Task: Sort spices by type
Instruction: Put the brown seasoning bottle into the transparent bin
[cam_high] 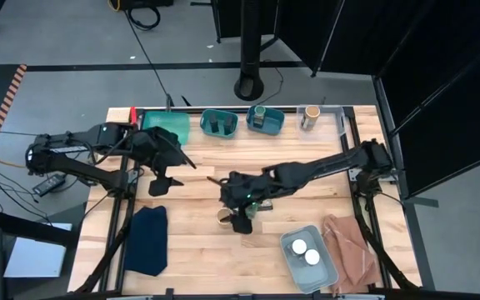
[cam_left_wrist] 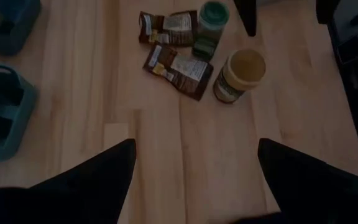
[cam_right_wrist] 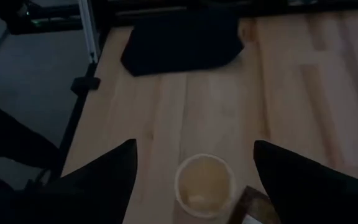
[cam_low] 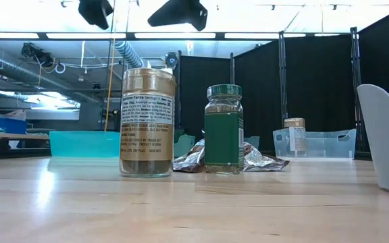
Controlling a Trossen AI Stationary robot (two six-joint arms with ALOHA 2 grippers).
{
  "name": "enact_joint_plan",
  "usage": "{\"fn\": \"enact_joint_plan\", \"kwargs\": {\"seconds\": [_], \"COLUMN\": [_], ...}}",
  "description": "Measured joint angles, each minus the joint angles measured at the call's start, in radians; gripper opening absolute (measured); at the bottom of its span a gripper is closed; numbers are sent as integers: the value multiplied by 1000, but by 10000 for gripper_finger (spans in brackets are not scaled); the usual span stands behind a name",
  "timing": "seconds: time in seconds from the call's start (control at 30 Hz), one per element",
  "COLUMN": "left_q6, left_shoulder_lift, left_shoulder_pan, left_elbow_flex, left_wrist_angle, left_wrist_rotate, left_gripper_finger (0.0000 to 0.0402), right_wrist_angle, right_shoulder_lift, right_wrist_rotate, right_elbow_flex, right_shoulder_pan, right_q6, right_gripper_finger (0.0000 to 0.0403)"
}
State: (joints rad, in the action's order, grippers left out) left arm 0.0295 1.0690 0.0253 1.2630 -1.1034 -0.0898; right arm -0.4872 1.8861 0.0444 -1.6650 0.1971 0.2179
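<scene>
A tan-topped jar (cam_high: 223,218) (cam_low: 147,121) (cam_right_wrist: 204,183) stands upright on the table near its middle. A green-lidded jar (cam_low: 223,128) (cam_left_wrist: 211,18) stands beside it, with two brown packets (cam_left_wrist: 178,62) lying flat behind them. My right gripper (cam_high: 242,221) (cam_right_wrist: 194,146) hangs open just above the tan-topped jar, touching nothing. My left gripper (cam_high: 163,182) (cam_left_wrist: 194,146) is open, raised over bare wood to the left of the spices. Two white-lidded jars (cam_high: 305,252) sit in a pale bin (cam_high: 323,271). More jars stand in the far bins.
Three teal bins (cam_high: 167,125) (cam_high: 219,123) (cam_high: 265,119) and a clear bin (cam_high: 311,117) (cam_low: 316,143) line the far edge. A dark blue cloth (cam_high: 147,237) (cam_right_wrist: 179,43) lies near left. A brown cloth (cam_high: 352,250) lies near right. Bare wood stretches between cloth and jars.
</scene>
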Motion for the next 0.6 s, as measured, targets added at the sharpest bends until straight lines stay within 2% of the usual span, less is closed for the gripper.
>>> {"fn": "enact_joint_plan", "kwargs": {"seconds": [0.23,0.47,0.6], "left_q6": [-37,-103,-111], "left_shoulder_lift": [-27,-33,-33], "left_shoulder_pan": [-1,-1,-1], "left_elbow_flex": [-51,-56,-56], "left_wrist_angle": [34,120,138], "left_wrist_rotate": [16,23,60], "left_gripper_finger": [342,342,342], "right_wrist_angle": [-23,-79,-75], "right_shoulder_lift": [72,112,122], "right_wrist_rotate": [-12,27,23], "right_elbow_flex": [-36,-36,-38], "right_shoulder_pan": [8,12,17], "right_q6": [-69,-171,-218], "right_gripper_finger": [325,325,322]}}
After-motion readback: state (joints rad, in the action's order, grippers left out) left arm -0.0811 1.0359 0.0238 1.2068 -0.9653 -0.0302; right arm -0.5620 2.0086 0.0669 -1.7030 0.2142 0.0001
